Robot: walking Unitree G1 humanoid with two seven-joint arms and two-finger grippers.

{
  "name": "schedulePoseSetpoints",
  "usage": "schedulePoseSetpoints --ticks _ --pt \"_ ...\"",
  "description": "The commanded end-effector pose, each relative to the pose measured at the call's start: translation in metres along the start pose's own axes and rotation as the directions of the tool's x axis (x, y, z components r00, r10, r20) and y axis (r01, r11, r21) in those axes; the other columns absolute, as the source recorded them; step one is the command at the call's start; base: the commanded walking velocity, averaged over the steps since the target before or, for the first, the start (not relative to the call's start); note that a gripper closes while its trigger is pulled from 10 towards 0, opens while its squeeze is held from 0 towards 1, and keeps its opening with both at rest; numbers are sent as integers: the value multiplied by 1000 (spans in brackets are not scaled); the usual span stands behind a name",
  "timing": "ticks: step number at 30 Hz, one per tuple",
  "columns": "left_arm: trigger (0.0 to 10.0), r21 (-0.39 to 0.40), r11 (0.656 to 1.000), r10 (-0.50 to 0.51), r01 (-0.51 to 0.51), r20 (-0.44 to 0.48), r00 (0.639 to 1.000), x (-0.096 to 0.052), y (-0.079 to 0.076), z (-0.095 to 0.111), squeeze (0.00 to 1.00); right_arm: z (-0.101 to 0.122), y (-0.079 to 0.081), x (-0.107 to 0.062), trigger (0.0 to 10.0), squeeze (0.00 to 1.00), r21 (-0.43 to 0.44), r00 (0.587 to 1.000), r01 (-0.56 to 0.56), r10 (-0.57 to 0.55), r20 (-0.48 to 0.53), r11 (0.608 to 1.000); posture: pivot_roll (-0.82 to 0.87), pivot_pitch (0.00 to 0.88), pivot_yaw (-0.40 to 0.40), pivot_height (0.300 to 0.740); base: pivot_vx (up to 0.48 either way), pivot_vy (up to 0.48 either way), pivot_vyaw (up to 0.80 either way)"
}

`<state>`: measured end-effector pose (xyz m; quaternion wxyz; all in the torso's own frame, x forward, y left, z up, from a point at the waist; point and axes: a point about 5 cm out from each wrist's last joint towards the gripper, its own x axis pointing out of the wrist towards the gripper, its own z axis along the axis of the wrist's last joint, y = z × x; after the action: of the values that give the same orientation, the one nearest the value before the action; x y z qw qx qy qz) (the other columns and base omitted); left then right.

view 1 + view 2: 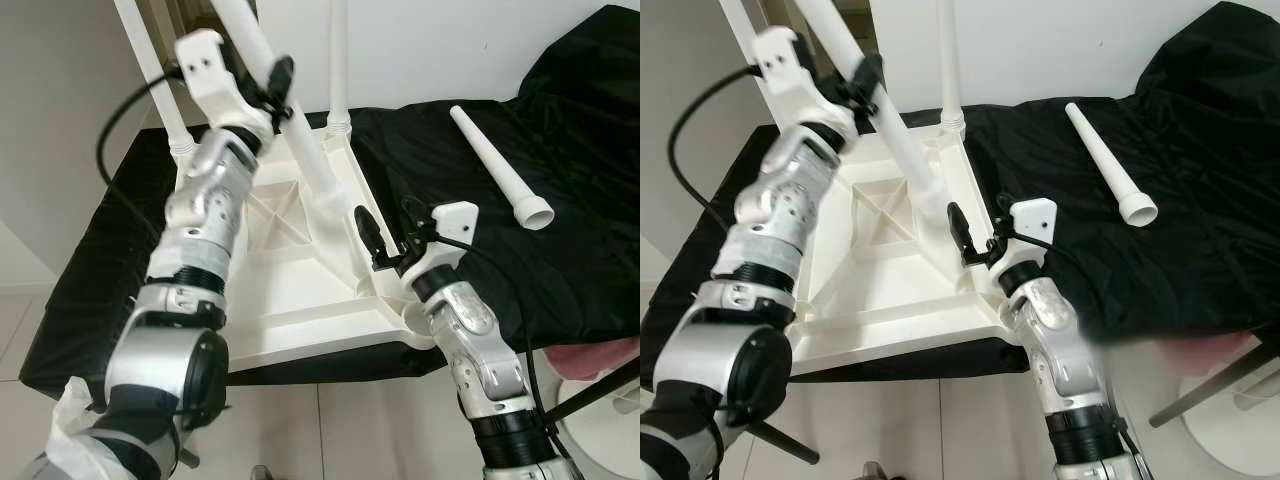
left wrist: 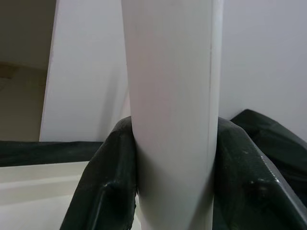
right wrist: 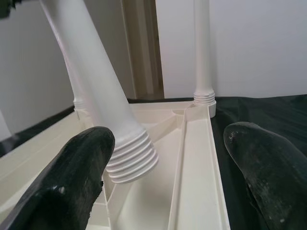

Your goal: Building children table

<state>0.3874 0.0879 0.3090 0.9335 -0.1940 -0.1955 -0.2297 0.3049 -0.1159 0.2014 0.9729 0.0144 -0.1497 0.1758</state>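
Observation:
The white children's table top (image 1: pixel 290 310) lies upside down on a black cloth, ribs facing up. Two white legs (image 1: pixel 338 60) (image 1: pixel 150 70) stand screwed into its far corners. My left gripper (image 1: pixel 272 95) is shut on a third leg (image 1: pixel 305 160), held tilted with its threaded end (image 3: pixel 132 160) just over the table's underside. In the left wrist view that leg (image 2: pixel 170 115) sits between the black fingers (image 2: pixel 105 191). My right gripper (image 1: pixel 392 232) is open at the table's right rim. A fourth leg (image 1: pixel 495 165) lies loose on the cloth to the right.
The black cloth (image 1: pixel 580 200) covers a low platform against a white wall and bunches up at the far right. White tiled floor lies in front. At the lower right are a round white base (image 1: pixel 600 430) and a dark bar (image 1: pixel 595 395).

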Motion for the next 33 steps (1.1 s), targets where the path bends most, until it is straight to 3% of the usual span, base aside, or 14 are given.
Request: schedulePoseSetpoints --ticks 1,3,5,8,9,11,14,25,33 --pt "10000 42 999 -20 18 51 998 1 -5 10 0 -3 2 2 10000 0 -13 1000 -3 2 -25 1000 -60 14 88 740 0 0 0" --pt "10000 74 996 -61 57 56 997 -1 -18 5 0 0 2 10 10000 0 -122 999 -24 21 -25 992 -58 21 83 740 0 0 0" --pt "10000 74 996 -61 57 56 997 -1 -18 5 0 0 2 10 10000 0 -122 999 -24 21 -25 992 -58 21 83 740 0 0 0" --pt "10000 82 993 -87 82 56 995 -4 -28 1 0 -2 3 15 10000 0 -157 998 -54 47 -49 986 -54 22 79 740 0 0 0" --pt "10000 81 992 -103 99 53 993 -7 -39 -4 0 -4 3 18 10000 0 -206 996 -68 54 -71 976 -51 21 76 740 0 0 0" --pt "10000 81 992 -103 99 53 993 -7 -39 -4 0 -4 3 18 10000 0 -206 996 -68 54 -71 976 -51 21 76 740 0 0 0" --pt "10000 74 988 -139 136 42 989 -11 -53 -12 0 -8 3 22 10000 0 -236 995 -63 43 -88 970 -51 21 76 740 0 0 0" --pt "10000 60 981 -188 186 31 982 -15 -77 -22 0 -11 0 37 10000 0 -275 992 -40 4 -128 961 -55 14 74 740 0 0 0" --pt "10000 64 978 -199 197 24 980 -18 -83 -24 0 -11 0 48 10000 0 -301 990 -24 -19 -138 953 -52 15 72 740 0 0 0"
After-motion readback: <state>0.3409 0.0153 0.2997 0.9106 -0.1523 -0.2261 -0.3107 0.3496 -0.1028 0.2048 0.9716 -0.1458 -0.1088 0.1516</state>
